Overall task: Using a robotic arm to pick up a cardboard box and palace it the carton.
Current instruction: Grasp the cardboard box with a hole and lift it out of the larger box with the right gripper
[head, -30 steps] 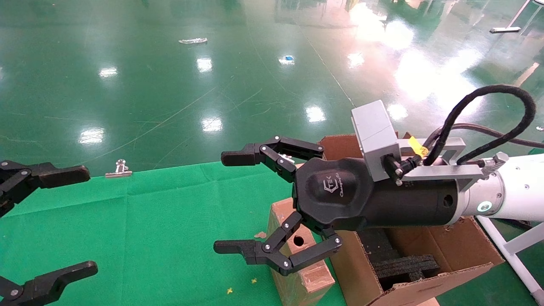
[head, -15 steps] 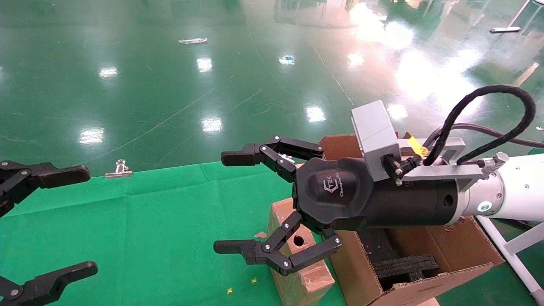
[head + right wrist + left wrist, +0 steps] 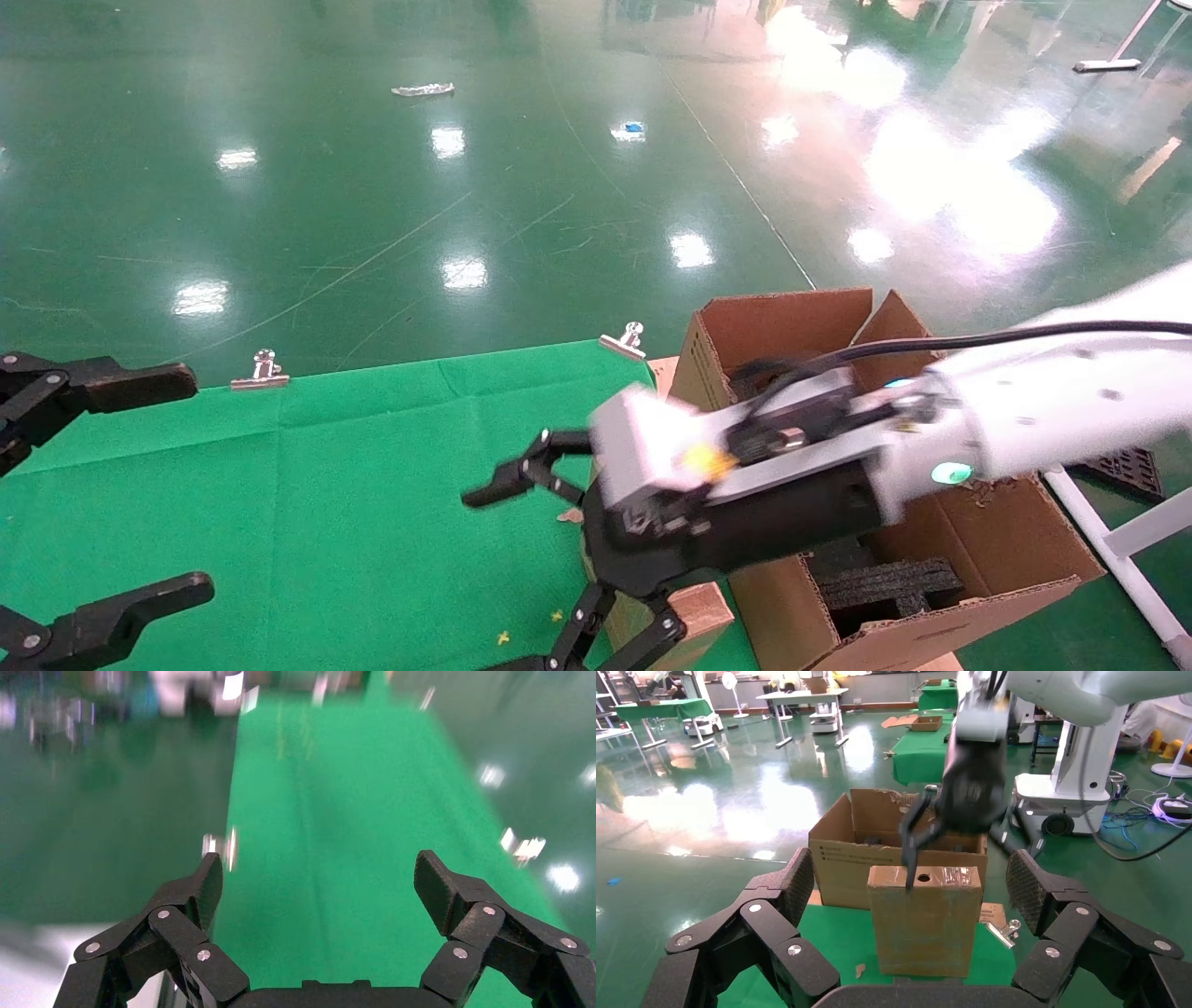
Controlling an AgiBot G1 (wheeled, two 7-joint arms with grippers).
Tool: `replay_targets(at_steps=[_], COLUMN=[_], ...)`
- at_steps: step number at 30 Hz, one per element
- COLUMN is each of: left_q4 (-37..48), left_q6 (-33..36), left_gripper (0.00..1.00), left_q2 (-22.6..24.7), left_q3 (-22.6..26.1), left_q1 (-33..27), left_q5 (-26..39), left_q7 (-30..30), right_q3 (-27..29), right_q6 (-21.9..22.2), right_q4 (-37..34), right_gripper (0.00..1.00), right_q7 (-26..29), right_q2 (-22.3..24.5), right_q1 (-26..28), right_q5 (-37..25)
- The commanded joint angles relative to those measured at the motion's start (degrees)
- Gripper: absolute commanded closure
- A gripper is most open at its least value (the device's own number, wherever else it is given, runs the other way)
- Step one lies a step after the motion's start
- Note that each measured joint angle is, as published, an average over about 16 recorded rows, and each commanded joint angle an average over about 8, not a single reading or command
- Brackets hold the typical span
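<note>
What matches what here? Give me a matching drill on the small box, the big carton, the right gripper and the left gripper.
Things:
1. cardboard box
2. carton
3. right gripper
4. left gripper

States:
A. open, idle at the cloth's left edge
B. holds black foam inserts
C. upright on the green cloth, hole near its top
D. open, reaching over the small box

Pairs: 1-C, 2-B, 3-D, 4-A

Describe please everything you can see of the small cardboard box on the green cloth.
The cardboard box is small, brown and rectangular, standing upright on the green cloth close beside the carton. Glossy tape covers its upper part, where a round finger hole sits. The right claw hangs open over its top; whether a fingertip touches it cannot be told. In the head view the arm hides most of it.
</note>
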Motion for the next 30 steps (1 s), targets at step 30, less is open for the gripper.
replay_targets(at_steps=[30], left_q4=[0.0], left_q6=[0.0], left_gripper=[0.00], left_q2=[0.0], left_q3=[0.1], left_q1=[0.0], left_q5=[-0.1], left_q7=[0.0], right_q3=[-50.3], right_q6=[-1.6], right_q4=[0.4], right_gripper=[0.00], right_q7=[5.0], right_q2=[-1.8], right_q1=[43.8], right_q5=[-13.5])
